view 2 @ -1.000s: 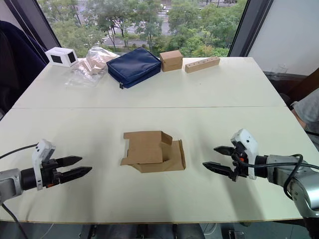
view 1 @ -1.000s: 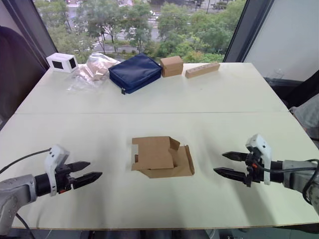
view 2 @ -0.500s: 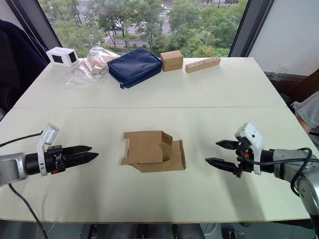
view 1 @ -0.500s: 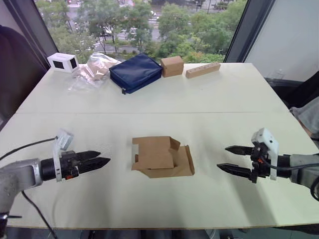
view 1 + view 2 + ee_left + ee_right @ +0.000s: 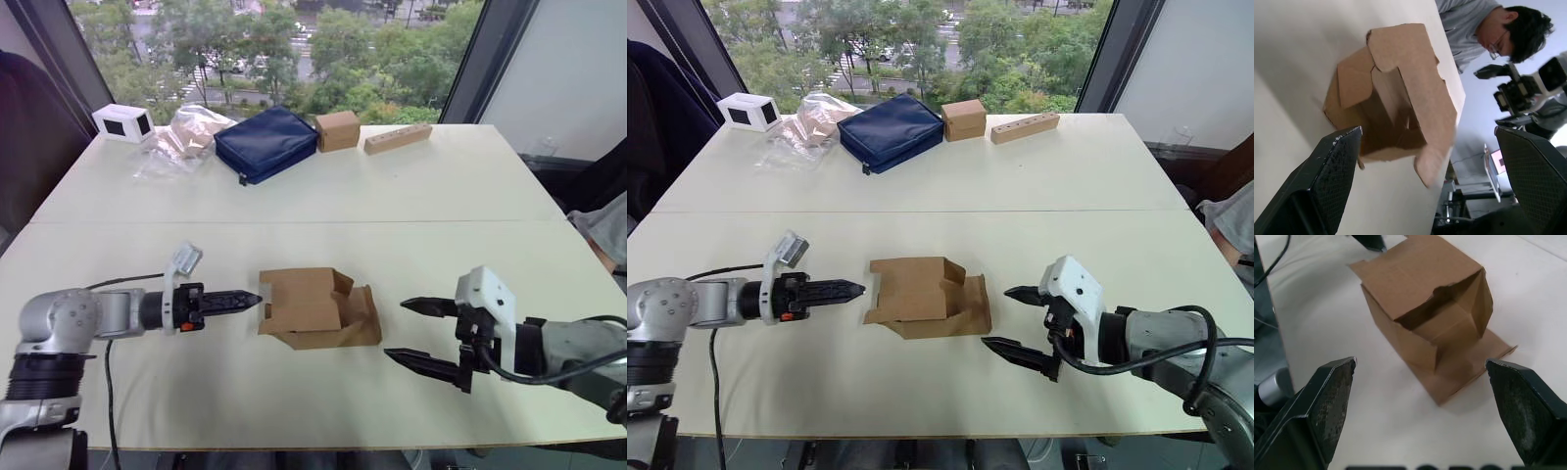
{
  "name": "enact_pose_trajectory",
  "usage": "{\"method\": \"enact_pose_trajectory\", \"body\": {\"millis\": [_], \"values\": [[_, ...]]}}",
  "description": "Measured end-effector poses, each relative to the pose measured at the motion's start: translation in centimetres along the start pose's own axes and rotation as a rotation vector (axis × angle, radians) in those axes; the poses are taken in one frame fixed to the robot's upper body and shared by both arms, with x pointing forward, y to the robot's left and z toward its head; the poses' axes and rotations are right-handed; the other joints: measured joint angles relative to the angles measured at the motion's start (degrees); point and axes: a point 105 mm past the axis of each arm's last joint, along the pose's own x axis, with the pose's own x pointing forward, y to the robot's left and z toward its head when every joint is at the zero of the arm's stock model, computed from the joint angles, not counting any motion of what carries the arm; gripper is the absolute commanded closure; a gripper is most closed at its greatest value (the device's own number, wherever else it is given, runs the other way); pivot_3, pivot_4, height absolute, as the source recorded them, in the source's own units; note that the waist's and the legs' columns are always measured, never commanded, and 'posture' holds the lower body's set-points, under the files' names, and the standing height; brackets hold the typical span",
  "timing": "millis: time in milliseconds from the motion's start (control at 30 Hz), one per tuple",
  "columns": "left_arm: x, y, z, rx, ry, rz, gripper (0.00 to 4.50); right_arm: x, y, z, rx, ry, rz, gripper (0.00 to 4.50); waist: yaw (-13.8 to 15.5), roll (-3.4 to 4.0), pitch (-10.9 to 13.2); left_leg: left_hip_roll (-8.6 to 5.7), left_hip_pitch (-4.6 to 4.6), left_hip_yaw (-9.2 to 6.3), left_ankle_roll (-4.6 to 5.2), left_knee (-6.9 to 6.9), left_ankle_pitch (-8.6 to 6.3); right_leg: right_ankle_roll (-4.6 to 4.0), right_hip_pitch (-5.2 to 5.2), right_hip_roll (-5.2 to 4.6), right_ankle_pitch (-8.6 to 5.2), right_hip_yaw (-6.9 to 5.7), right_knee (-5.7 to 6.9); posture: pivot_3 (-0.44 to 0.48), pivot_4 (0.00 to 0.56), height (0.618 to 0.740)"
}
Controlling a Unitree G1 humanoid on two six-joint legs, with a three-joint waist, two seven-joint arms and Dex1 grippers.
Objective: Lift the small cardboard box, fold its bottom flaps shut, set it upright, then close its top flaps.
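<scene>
box: small cardboard box (image 5: 315, 309) lies on its side mid-table (image 5: 431, 196), flaps splayed.
left gripper (image 5: 243, 298): spread wide, empty, tips just beside box's open end.
right gripper (image 5: 423, 338): spread, empty, near.
risk: a one-sided push could slide or crush the light box.

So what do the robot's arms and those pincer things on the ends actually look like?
Both arms are silver-grey metal tubes with rounded joints and black cables trailing along them. Each ends in a tool, the left tool and the right tool, with two slim, pointed black fingers. A white plastic block sits on each wrist, above a black body with small red details.
</scene>
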Motion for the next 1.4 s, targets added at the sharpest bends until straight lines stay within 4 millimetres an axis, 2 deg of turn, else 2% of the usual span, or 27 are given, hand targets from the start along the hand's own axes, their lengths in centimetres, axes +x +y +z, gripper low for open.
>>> {"method": "enact_pose_trajectory", "body": {"millis": [133,400,600,1033,1133,1300,1400], "values": [[1.2,1.4,-1.1,-0.047,0.020,-0.025,0.03,0.1,-0.1,0.3,0.015,0.008,-0.016,0.03,0.02,-0.03,0.02,0.00,-0.07,0.00,0.00,0.00,0.00,0.00,-0.04,-0.01,0.00,0.00,-0.02,0.000,0.150,0.740],[1.8,1.5,-1.3,-0.057,0.013,-0.080,0.03,0.3,-0.1,1.5,0.005,0.003,-0.023,0.03,0.10,-0.02,0.01,0.01,-0.07,-0.01,0.01,0.00,0.00,-0.01,-0.04,-0.03,0.00,0.00,-0.02,0.000,0.150,0.740],[2.0,0.9,-0.7,-0.029,0.019,-0.113,0.03,0.5,-0.1,0.9,0.027,0.021,-0.023,0.03,0.08,-0.02,0.01,0.01,-0.08,-0.01,0.01,0.00,0.00,-0.01,-0.04,-0.02,0.00,0.00,-0.02,0.000,0.150,0.740],[3.1,0.7,-1.6,-0.026,0.056,-0.177,0.03,0.5,-0.1,-0.6,0.065,0.038,-0.043,0.03,0.20,-0.02,0.01,0.00,-0.07,-0.01,0.01,0.01,0.00,-0.01,-0.03,-0.01,0.00,0.00,-0.01,0.000,0.150,0.740],[3.7,0.3,-1.3,-0.017,0.056,-0.199,0.03,0.5,-0.1,-0.8,0.068,0.037,-0.045,0.03,0.14,-0.03,0.01,0.00,-0.07,-0.01,0.01,0.03,0.00,0.00,-0.03,0.01,0.00,0.00,-0.01,0.000,0.150,0.740],[4.8,-0.7,0.5,0.009,0.037,-0.229,0.03,0.5,0.1,-0.7,0.071,0.032,-0.036,0.03,0.15,-0.03,0.00,0.00,-0.08,-0.01,0.02,0.04,0.00,0.00,-0.02,0.06,0.00,0.00,0.00,0.000,0.150,0.740],[5.1,-0.9,0.7,0.003,0.034,-0.229,0.03,0.6,0.6,-0.4,0.072,0.022,-0.014,0.03,-0.04,-0.03,0.00,0.02,-0.07,-0.01,0.02,0.04,0.01,0.01,-0.02,0.10,0.00,0.01,0.01,0.000,0.150,0.740]]}}
